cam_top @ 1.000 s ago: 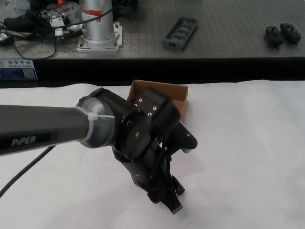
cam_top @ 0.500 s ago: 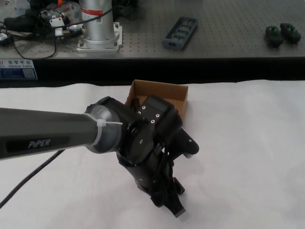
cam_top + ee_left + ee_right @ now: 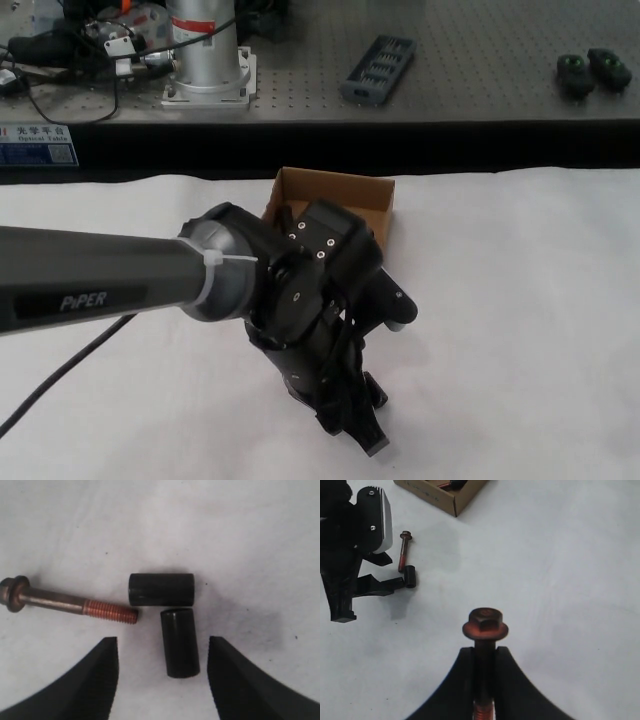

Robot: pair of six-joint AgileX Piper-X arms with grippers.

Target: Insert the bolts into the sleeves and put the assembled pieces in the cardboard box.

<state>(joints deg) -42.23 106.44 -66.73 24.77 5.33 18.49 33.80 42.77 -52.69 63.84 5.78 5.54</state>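
Two black sleeves lie on the white cloth: one (image 3: 161, 589) crosswise and one (image 3: 180, 642) at a right angle to it, almost touching. A copper-coloured bolt (image 3: 65, 600) lies beside them, its threaded tip near the crosswise sleeve. My left gripper (image 3: 163, 650) is open just above the cloth, its fingers on either side of the second sleeve. In the high view this gripper (image 3: 360, 425) points down in front of the cardboard box (image 3: 335, 190). My right gripper (image 3: 484, 652) is shut on another bolt (image 3: 485, 630), held above the cloth with its hex head up.
The cardboard box (image 3: 445, 495) stands open with dark pieces inside. In the right wrist view, the left gripper (image 3: 362, 597) hangs over a sleeve (image 3: 410, 576) and the loose bolt (image 3: 403, 550). A raised bench behind holds a metal post (image 3: 205, 50) and a blue rack (image 3: 378, 68).
The left arm shifted a little to the right and lower over the sleeves during the first half second, then held nearly still.
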